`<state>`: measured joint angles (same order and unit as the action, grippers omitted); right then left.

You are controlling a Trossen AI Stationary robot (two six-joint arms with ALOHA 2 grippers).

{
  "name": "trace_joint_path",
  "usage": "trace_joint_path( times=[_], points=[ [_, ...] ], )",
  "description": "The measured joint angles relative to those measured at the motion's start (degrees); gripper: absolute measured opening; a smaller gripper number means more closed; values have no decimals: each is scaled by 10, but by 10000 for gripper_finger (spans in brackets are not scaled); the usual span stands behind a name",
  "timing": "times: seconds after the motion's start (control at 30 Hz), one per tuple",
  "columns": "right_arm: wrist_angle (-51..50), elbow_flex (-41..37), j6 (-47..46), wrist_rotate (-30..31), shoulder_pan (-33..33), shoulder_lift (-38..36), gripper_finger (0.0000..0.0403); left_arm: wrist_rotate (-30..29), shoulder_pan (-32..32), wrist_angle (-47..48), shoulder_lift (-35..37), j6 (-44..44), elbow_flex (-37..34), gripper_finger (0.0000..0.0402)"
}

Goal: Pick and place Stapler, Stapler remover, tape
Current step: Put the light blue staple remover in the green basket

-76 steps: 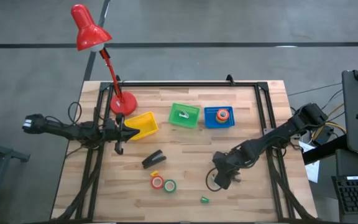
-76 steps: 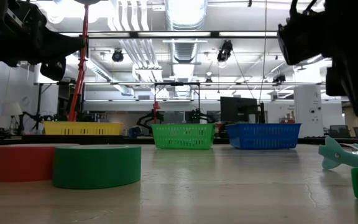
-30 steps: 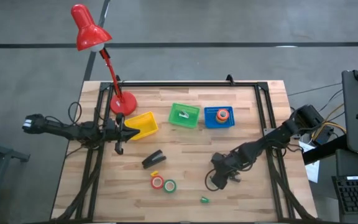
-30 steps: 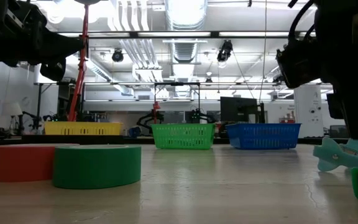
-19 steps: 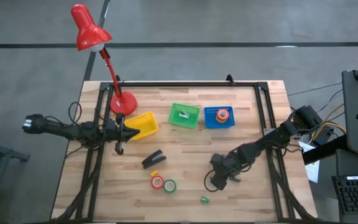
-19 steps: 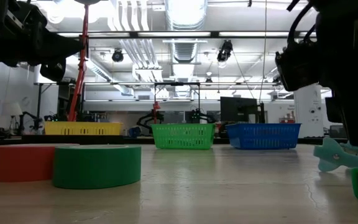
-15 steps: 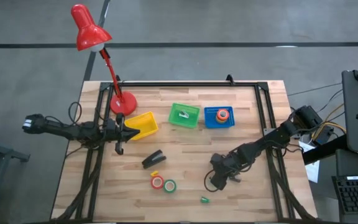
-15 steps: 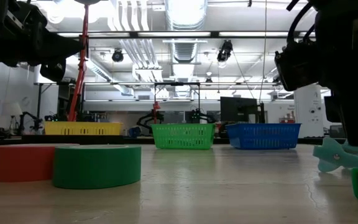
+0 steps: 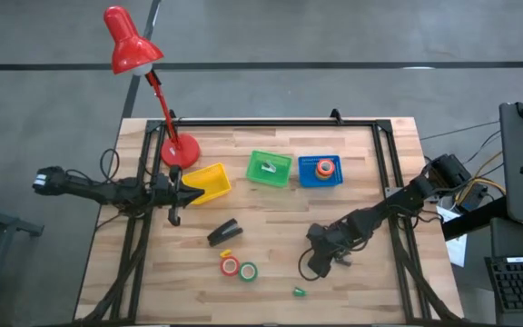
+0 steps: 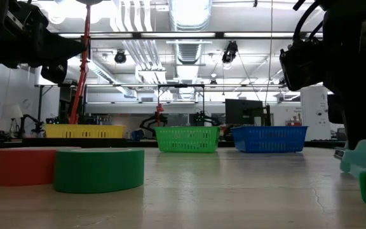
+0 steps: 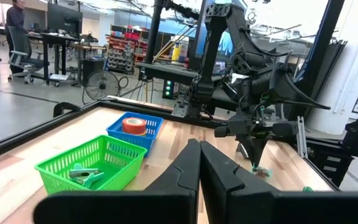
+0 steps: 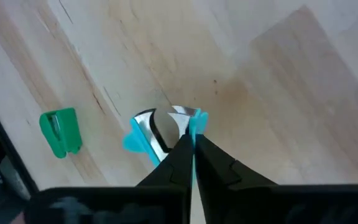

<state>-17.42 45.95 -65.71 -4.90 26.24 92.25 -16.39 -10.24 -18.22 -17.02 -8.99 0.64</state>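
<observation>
A teal stapler remover [image 12: 160,132] with silvery claws sits on the wood toward the table's near right, and my right gripper [image 12: 190,138] is shut on it; in the high view that gripper [image 9: 316,264] points down there. The low view shows the remover [image 10: 363,158] at the far right, under the arm. The black stapler [image 9: 224,232] lies flat near the table's middle. Red [image 9: 230,266] and green [image 9: 248,271] tape rolls lie flat just nearer than it. My left gripper [image 9: 172,196] waits, shut, beside the yellow basket [image 9: 209,183]. My right gripper pinches the stapler remover by one teal wing [image 12: 197,119] between its two fingertips, coming from above and pointing down. The claws and the other wing [image 12: 134,140] stick out past the fingers. Whether the remover is clear of the table cannot be told.
A green basket [image 9: 270,169] holds another remover and a blue basket [image 9: 320,171] holds an orange tape roll; both stand toward the far edge. A tiny green lump [image 9: 299,292] lies near the remover. A red lamp [image 9: 179,150] stands at the far left. Black rails frame the table.
My right gripper has crept toward the table's near left and come down over the stapler remover. In the low view the remover, which lay flat with both wings spread, has shifted sideways and tipped up under the fingers.
</observation>
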Motion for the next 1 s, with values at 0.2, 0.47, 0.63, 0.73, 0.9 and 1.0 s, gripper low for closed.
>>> trace_joint_path(
  times=[0.2,0.47,0.63,0.73,0.9,1.0],
  points=[
    [-1,1,17,23,0,0,9,0,0,0,0,0,0,10],
    [-2,23,62,61,-3,-7,9,0,0,0,0,0,0,10],
    [-3,35,92,87,-18,-11,8,0,0,1,0,0,0,10],
    [-3,42,114,100,-29,-11,8,0,0,3,0,0,0,10],
    [-2,57,164,115,-54,-11,8,0,0,3,0,0,0,10],
    [-2,66,201,129,-77,-11,8,0,0,3,0,0,0,10]
  ],
)
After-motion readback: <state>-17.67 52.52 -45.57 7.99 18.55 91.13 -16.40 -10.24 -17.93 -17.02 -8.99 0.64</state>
